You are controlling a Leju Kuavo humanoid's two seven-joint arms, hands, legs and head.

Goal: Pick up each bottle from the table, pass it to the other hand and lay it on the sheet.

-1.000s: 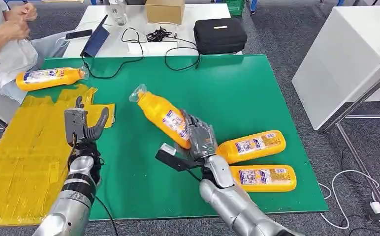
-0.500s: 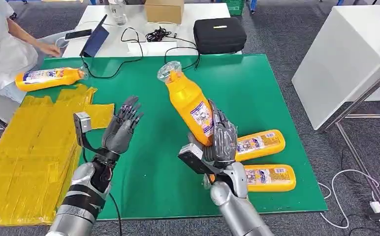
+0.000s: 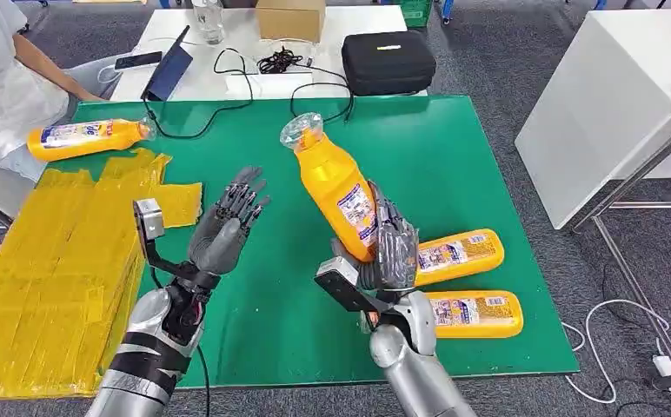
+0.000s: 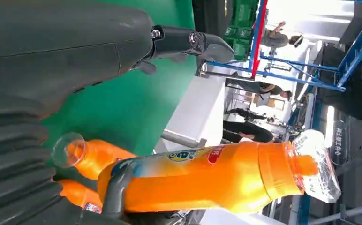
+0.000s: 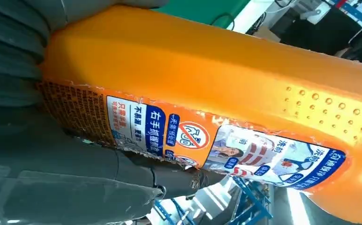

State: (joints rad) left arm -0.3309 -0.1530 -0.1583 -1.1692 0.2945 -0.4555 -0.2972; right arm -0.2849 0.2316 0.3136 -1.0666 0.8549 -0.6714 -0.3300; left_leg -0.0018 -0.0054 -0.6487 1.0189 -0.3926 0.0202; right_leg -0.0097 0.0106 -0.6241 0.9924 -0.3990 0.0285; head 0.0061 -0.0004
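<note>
My right hand (image 3: 393, 252) grips an orange bottle (image 3: 334, 187) near its base and holds it almost upright above the green table (image 3: 454, 156), clear cap on top. The same bottle (image 5: 226, 89) shows close in the right wrist view, and in the left wrist view the bottle (image 4: 216, 176) shows side-on. My left hand (image 3: 226, 228) is raised to the bottle's left, fingers spread, palm toward it, holding nothing. Two more orange bottles (image 3: 454, 254) (image 3: 475, 314) lie on the table by my right wrist. Another bottle (image 3: 89, 137) lies at the yellow sheet's (image 3: 54, 269) far edge.
A person in white sits at the far left (image 3: 2, 78). Behind the green table a white table (image 3: 245, 52) carries a black case (image 3: 388, 61), a cardboard box (image 3: 290, 19), a tablet and cables. Another white table (image 3: 610, 104) stands to the right.
My right hand has lifted the bottle from a slant to nearly upright. My left hand has turned and moved right toward the bottle. The person's arm has reached out.
</note>
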